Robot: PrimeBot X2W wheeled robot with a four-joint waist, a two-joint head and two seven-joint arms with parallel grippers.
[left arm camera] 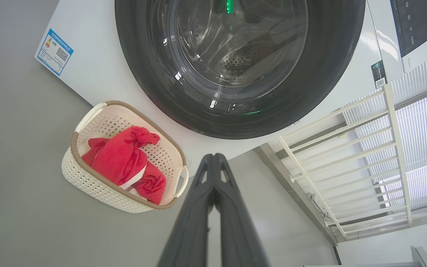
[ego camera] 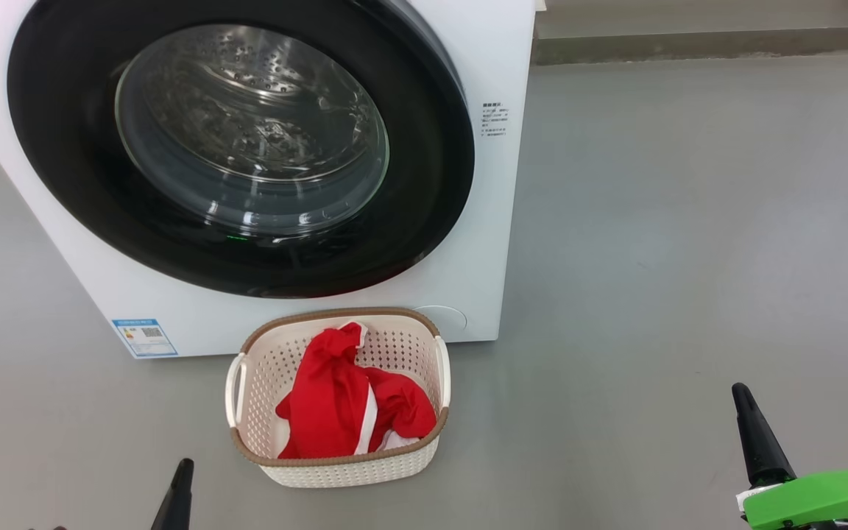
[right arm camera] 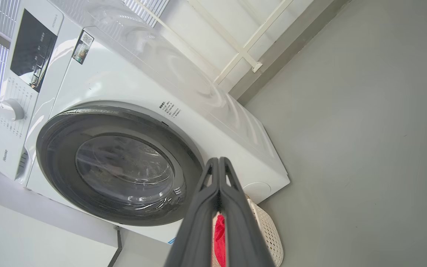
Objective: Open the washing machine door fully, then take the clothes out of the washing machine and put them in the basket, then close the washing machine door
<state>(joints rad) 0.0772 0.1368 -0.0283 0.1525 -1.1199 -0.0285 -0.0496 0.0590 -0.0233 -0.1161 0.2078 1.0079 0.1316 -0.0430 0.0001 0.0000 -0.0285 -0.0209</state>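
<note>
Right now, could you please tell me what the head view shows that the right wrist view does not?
Head view: the whole basket, with the clothes bunched inside it. Right wrist view: the control panel and dial at the top of the washing machine, and a white railing behind it. Both: the washing machine door, shut, plus part of the basket and clothes.

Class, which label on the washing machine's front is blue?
The corner label beside the basket; the text label right of the door is black print, the QR sticker near the panel dark.
</note>
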